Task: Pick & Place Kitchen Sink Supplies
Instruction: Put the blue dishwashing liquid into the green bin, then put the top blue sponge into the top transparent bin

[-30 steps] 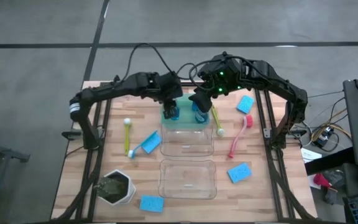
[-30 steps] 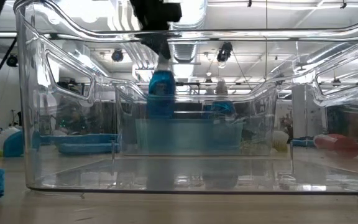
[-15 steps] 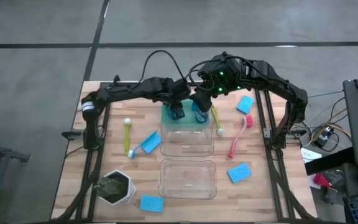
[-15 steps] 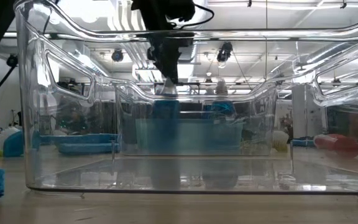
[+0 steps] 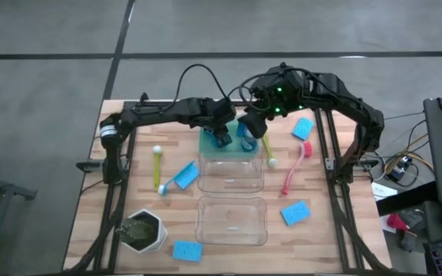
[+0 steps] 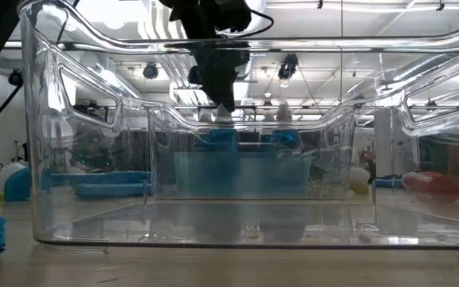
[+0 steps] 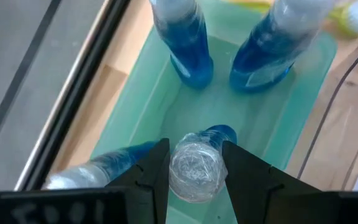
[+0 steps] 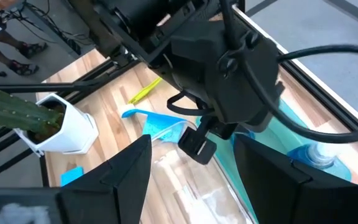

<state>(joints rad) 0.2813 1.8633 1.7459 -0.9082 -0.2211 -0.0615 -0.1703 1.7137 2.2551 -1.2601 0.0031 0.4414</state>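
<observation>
Several small clear bottles of blue liquid stand in the green tray (image 5: 206, 146) at the far middle of the table. My left gripper (image 7: 194, 158) is above the tray, shut on one bottle (image 7: 196, 171). Two more bottles (image 7: 188, 43) stand on their bases at the tray's other end, and another (image 7: 104, 168) is beside my fingers. My right gripper (image 8: 192, 142) hovers open just right of the left one (image 5: 221, 138), over the tray's right end. Blue sponges (image 5: 295, 211) and long-handled brushes (image 5: 158, 165) lie flat on the wood. My left gripper pinches the bottle's capped top (image 7: 194, 180) between its two fingers, coming from above and pointing down. The bottle stands upright inside the green tray with its blue base (image 7: 221, 132) down at the tray floor; I cannot tell if the base touches it.
Two clear bins (image 5: 231, 172) (image 5: 231, 220) sit in a row on the near side of the tray. A white hexagonal pot of greenery (image 5: 144, 230) stands at the near left. A pink brush (image 5: 296, 169) and a sponge (image 5: 303, 128) lie to the right.
My left gripper carried the bottle down from above the tray rim into the green tray and shifted it toward the table's right. The bottle went from lifted clear to standing low in the tray, still pinched at its top.
</observation>
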